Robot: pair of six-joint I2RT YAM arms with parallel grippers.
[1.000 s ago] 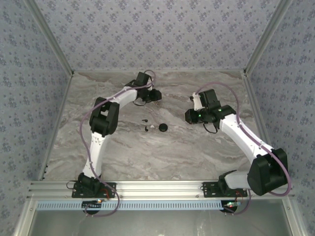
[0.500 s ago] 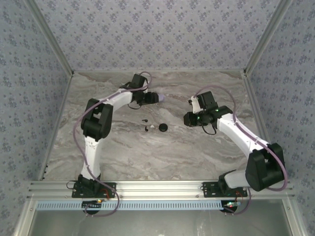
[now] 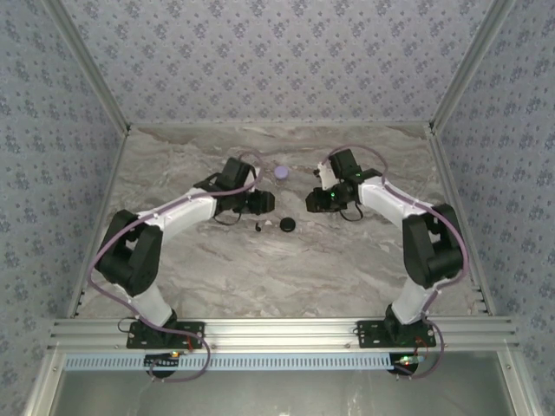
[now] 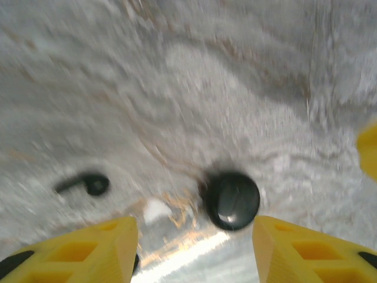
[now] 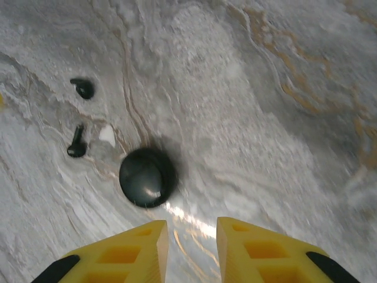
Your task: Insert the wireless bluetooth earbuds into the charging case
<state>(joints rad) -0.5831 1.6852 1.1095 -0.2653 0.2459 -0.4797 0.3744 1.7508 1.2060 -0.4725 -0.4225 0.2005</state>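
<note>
Left claw (image 4: 192, 227) spread wide, nothing in it | right claw (image 5: 191, 227) parted a bit, empty too | 2 earbuds (image 5: 83, 88) lying loose on the table (image 5: 265, 88) near the charging case (image 5: 146, 177) | 0 of 2 in, so I'm guessing the whole job's left

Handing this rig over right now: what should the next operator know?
Left end effector: open, empty, facing the black round disc.
Right end effector: open, empty, also near the disc.
One earbud and the second earbud lie loose on the table beside it.
The disc, likely the charging case, looks shut.
Done: nothing inserted.
Left: open it, seat both earbuds.
</note>
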